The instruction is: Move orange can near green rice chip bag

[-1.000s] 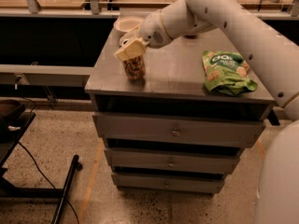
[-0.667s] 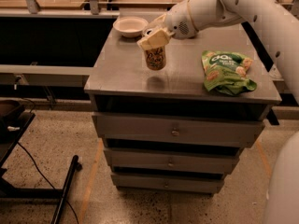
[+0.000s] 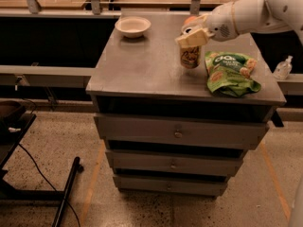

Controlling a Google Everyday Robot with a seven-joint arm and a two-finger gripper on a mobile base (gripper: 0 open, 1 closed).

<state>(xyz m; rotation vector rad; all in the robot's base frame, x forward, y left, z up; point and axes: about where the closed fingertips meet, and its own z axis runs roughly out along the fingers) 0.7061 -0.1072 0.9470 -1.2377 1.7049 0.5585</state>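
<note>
Camera view, from in front and a little above, shows the robot's white arm [image 3: 251, 15] reaching in from the right over a grey metal counter [image 3: 142, 65] that has a stack of drawers [image 3: 177, 134] below it. The cream-coloured gripper [image 3: 193, 35] sits over the back right part of the top, clamped on the upper end of a small metal orange can [image 3: 190, 56] with dark print. The can hangs upright under the gripper. I cannot tell whether its base rests on the surface or clears it by a hair. Just to its right, close but seemingly not touching, lies the bright green rice chip bag [image 3: 229, 72], a soft crumpled pouch with white lettering, flat near the counter's right edge. A shallow white bowl [image 3: 133, 26] stands well apart at the back left. By my reckoning the carry is all but done and the placing step is in hand. What comes next calls for setting the orange can squarely on its base, opening the gripper without tipping it, and lifting straight up so nothing drags the bag.
</note>
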